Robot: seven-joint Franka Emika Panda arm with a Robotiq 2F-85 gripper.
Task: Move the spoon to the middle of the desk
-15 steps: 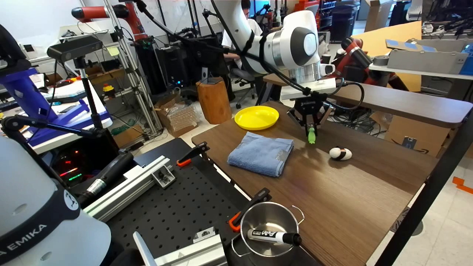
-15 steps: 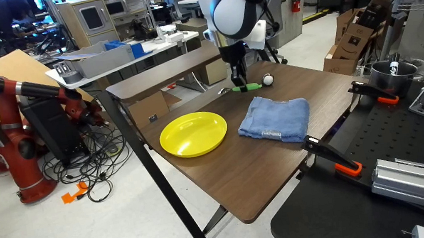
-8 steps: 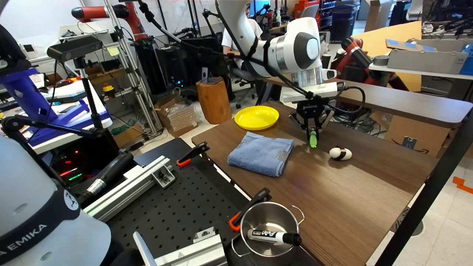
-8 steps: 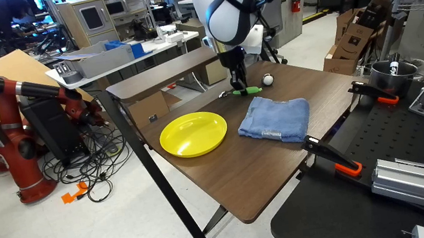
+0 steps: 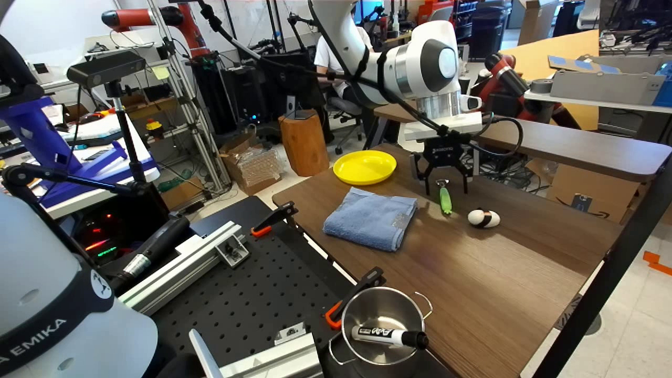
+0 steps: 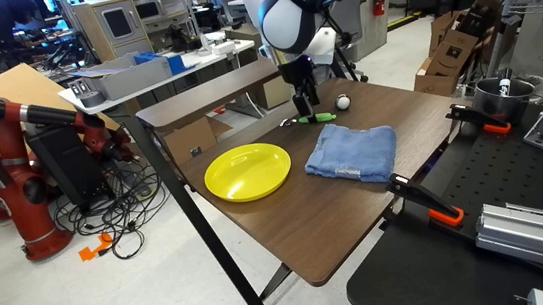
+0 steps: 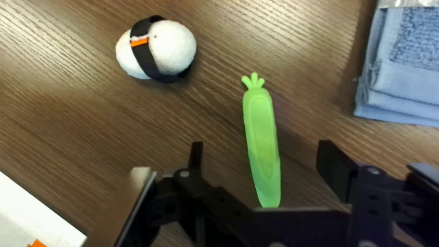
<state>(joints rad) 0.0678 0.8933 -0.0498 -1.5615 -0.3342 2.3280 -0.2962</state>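
Observation:
The spoon (image 5: 445, 201) lies on the brown desk (image 5: 504, 283), its lime-green handle pointing toward the egg-shaped object. Its silvery end shows in both exterior views, but the gripper body covers it in the wrist view. Spread wide, my gripper (image 5: 446, 192) stands over the spoon. In the wrist view the green handle of the spoon (image 7: 262, 137) runs between the two black fingers (image 7: 196, 156), with a gap on either side and no contact visible.
A white egg-shaped object with a black band (image 5: 483, 218) sits near the handle end. A folded blue towel (image 5: 370, 219) and a yellow plate (image 5: 365, 167) share the desk. A metal pot (image 5: 383, 325) holding a marker is at the near edge. A raised shelf (image 5: 567, 144) runs along the back.
The gripper was closed around the green handle and came down a little with it. Its fingers have since parted, and the spoon now rests on the desk between them.

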